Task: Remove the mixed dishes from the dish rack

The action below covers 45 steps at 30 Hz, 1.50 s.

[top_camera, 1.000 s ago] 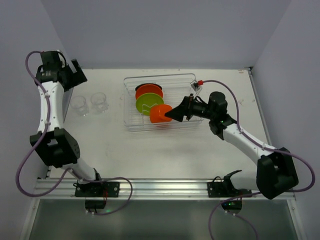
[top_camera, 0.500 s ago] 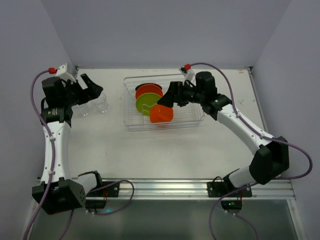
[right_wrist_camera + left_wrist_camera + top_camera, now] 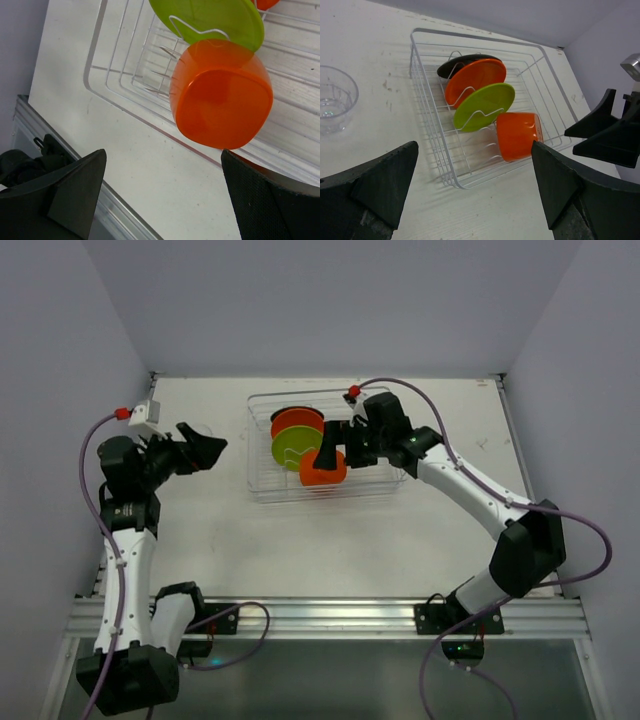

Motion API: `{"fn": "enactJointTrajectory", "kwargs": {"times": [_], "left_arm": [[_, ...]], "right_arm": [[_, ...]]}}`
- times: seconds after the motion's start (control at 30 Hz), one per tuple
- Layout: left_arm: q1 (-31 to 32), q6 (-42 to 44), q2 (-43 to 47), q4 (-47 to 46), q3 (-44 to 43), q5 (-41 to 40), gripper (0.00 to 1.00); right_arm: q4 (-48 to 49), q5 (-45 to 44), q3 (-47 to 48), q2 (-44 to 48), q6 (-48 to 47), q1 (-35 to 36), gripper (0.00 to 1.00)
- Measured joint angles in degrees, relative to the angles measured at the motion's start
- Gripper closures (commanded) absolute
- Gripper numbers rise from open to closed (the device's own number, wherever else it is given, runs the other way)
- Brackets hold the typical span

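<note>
**Me:** While my right claw point(image 3: 162, 155) hangs spread wide and empty, the orange cup point(image 3: 222, 100) lies on its side just ahead of it, base toward me and off-centre between my fingers. It rests in the end of the dish rack point(image 3: 412, 60) closest to that claw, just beside the lime green plate point(image 3: 485, 105).

**Partner:** So which step is this?

**Me:** By my reckoning, the reach for the cup; nothing is gripped yet. Beyond the green plate stand the orange plate point(image 3: 475, 80) and the black plate point(image 3: 452, 67), propped in their slots.

**Partner:** And your other side?

**Me:** My left claw point(image 3: 474, 150) is open too, holding nothing, above the worktop point(image 3: 330, 550) with the rack out in front of it. One glass cup point(image 3: 335, 97) stands off to its left, outside the rack.

**Partner:** What does the next move want?

**Me:** I'd shift the right claw sideways until the cup sits square between the fingers, ease forward, close across its wall, then lift clear of the wires. The cup looks smooth and rounded, so a shallow pinch may slip.
</note>
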<state>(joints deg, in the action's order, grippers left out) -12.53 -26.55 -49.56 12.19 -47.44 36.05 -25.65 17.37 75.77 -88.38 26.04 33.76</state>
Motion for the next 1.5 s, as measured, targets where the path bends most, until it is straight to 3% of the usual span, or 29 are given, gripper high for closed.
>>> {"fn": "enactJointTrajectory", "kwargs": {"times": [0.3, 0.8, 1.5], "left_arm": [[1.6, -0.7, 2.0, -5.4, 5.0, 2.8, 0.00], [5.4, -0.7, -3.1, -7.0, 5.4, 4.5, 0.00], [6.3, 0.2, -3.1, -8.0, 5.4, 4.5, 0.00]], "right_arm": [[-2.8, -3.1, 1.4, -0.6, -0.4, 0.4, 0.01], [-2.8, -4.3, 3.4, -6.3, -0.4, 0.5, 0.01], [9.4, -2.2, -3.2, -7.3, 3.2, 0.2, 0.01]]}}
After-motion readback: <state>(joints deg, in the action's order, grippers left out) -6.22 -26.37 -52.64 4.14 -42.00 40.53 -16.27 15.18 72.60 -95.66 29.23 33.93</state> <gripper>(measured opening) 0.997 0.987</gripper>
